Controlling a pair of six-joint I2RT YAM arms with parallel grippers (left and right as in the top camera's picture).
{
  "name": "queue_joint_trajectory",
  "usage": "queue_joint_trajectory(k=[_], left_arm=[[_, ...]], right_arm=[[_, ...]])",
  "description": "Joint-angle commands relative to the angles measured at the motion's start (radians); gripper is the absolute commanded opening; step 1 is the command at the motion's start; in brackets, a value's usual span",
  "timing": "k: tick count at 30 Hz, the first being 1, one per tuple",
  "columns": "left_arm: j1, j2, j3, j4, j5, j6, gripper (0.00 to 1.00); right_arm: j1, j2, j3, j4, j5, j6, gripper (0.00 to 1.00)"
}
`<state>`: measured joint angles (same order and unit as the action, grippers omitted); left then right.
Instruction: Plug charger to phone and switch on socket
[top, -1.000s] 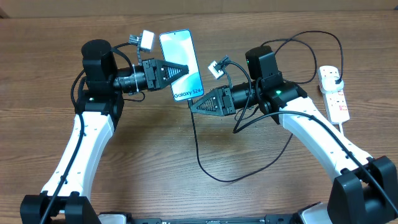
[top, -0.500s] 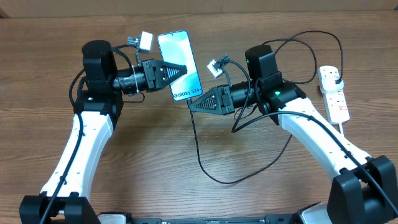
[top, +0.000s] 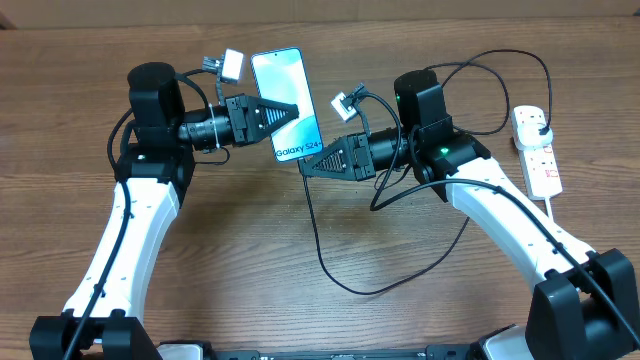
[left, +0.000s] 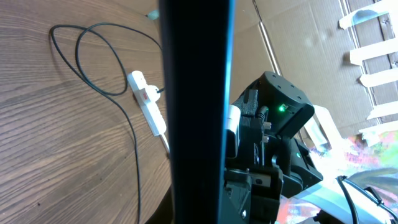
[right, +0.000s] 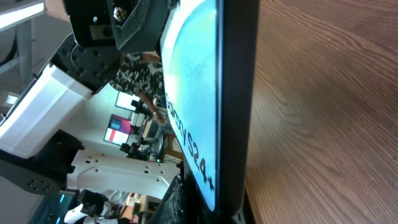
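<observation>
The right gripper (top: 309, 167) has just clamped onto the charger (top: 318, 235) tip and is holding it against the bottom edge of the phone (top: 283, 80). The left gripper (top: 293, 109) is clenching the phone, so plugging-in looks imminent.

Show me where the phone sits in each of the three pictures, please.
Overhead: the phone is upper centre, screen showing, between the two arms.
Left wrist: a dark upright band down the middle, seen edge-on.
Right wrist: centre, nearly edge-on, lettering visible.
Shared landmark: the wooden table, left in the left wrist view, right in the right wrist view.
</observation>
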<state>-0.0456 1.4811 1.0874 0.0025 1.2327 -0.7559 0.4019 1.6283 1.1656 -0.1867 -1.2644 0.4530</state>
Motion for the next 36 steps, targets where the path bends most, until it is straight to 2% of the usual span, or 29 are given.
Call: queue_joint_trajectory(k=[1, 17, 18, 19, 20, 21, 27, 32, 36], left_arm=[[-0.034, -0.013, -0.019, -0.024, 0.173, 0.050, 0.04], [-0.035, -0.013, -0.019, -0.025, 0.201, 0.050, 0.04], [-0.034, -0.013, -0.019, -0.025, 0.207, 0.049, 0.04], [-0.034, -0.013, -0.019, -0.025, 0.213, 0.050, 0.04], [-0.034, -0.013, -0.019, -0.024, 0.222, 0.050, 0.04], [-0.034, -0.013, -0.019, -0.024, 0.229, 0.050, 0.04], [-0.034, -0.013, -0.019, -0.024, 0.261, 0.098, 0.04], [-0.034, -0.013, -0.019, -0.024, 0.291, 0.241, 0.04], [-0.034, -0.013, -0.019, -0.024, 0.341, 0.352, 0.04]], right_arm=[[-0.011, -0.011, 0.031, 0.053, 0.060, 0.023, 0.04], [-0.011, -0.011, 0.031, 0.124, 0.105, 0.089, 0.04], [-0.011, -0.011, 0.031, 0.129, 0.104, 0.098, 0.21], [-0.013, -0.011, 0.032, 0.133, 0.098, 0.098, 0.62], [-0.018, -0.011, 0.032, 0.134, 0.091, 0.098, 0.90], [-0.025, -0.011, 0.033, 0.134, 0.085, 0.098, 1.00], [-0.086, -0.011, 0.033, 0.134, -0.055, 0.096, 1.00], [-0.087, -0.011, 0.032, 0.132, -0.225, 0.027, 1.00], [-0.087, -0.011, 0.032, 0.130, -0.229, 0.025, 1.00]])
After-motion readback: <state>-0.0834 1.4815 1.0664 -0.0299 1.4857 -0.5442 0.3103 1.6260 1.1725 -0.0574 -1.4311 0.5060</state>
